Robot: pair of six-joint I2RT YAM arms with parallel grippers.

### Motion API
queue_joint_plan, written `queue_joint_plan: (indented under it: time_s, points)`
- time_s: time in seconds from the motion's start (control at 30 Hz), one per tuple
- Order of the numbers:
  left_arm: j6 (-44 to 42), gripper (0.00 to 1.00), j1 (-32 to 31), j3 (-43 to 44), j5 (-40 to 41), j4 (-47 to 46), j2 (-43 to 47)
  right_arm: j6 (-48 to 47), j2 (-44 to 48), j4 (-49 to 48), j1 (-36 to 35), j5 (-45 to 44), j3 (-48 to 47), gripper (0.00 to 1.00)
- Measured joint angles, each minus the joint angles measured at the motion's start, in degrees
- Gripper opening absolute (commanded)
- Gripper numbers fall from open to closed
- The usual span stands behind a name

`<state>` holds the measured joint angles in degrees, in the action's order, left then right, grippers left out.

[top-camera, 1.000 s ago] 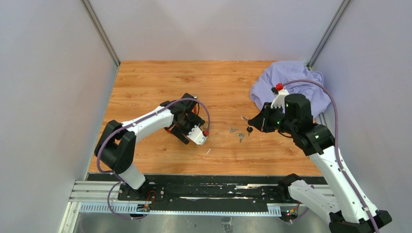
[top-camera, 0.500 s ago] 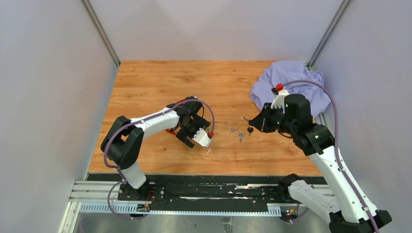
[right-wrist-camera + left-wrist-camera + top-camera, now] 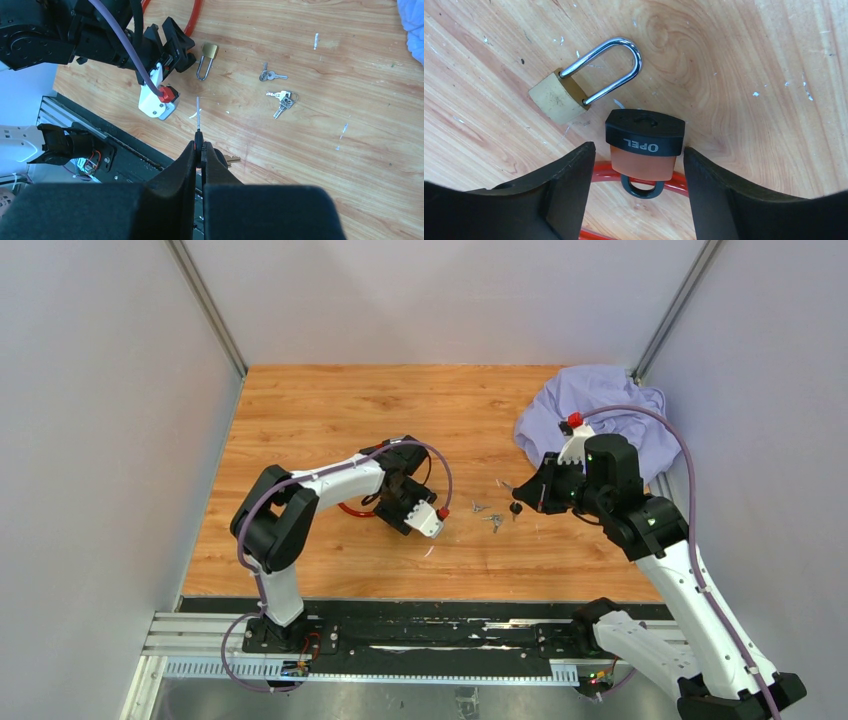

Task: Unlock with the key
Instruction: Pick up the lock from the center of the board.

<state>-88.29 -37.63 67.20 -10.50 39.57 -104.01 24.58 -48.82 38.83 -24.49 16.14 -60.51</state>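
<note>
My left gripper (image 3: 638, 151) is open and straddles an orange cable lock (image 3: 644, 150) with a black cap; narrow gaps show on both sides of it. Its red cable (image 3: 599, 175) loops beneath. Just beyond lies a brass padlock (image 3: 558, 96) with a closed silver shackle (image 3: 616, 60). My right gripper (image 3: 200, 145) is shut on the black-headed key (image 3: 198, 112), whose thin blade points toward the left arm. A brass key (image 3: 231, 160) hangs below it. In the top view the left gripper (image 3: 398, 502) is at table centre and the right gripper (image 3: 515, 503) hovers to its right.
Two small bunches of spare keys (image 3: 480, 507) (image 3: 495, 521) lie between the arms. A crumpled lilac cloth (image 3: 600, 415) sits at the back right corner. Grey walls close in the wooden table (image 3: 320, 410) on three sides.
The left arm has slid right over the table toward the loose keys, and its jaws have narrowed a little. The right arm and its key have not moved.
</note>
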Motion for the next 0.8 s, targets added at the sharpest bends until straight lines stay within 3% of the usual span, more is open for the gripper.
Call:
queue_joint_plan:
  time_s: [0.17, 0.47, 0.67, 0.8]
  points:
    - [0.11, 0.64, -0.02, 0.35, 0.48, 0.52, -0.39, 0.00, 0.00, 0.44, 0.00, -0.37, 0.00, 0.01]
    - [-0.46, 0.34, -0.02, -1.46, 1.66, 0.42, 0.76, -0.02, -0.20, 0.52, 0.02, -0.39, 0.00, 0.01]
    - [0.26, 0.26, -0.02, -1.33, 1.90, 0.52, 0.79, -0.02, -0.02, 0.55, 0.00, -0.42, 0.00, 0.01]
    - [1.92, 0.22, 0.00, 4.04, 2.19, 9.03, 0.70, -0.02, 0.02, 0.68, 0.00, -0.66, 0.00, 0.01]
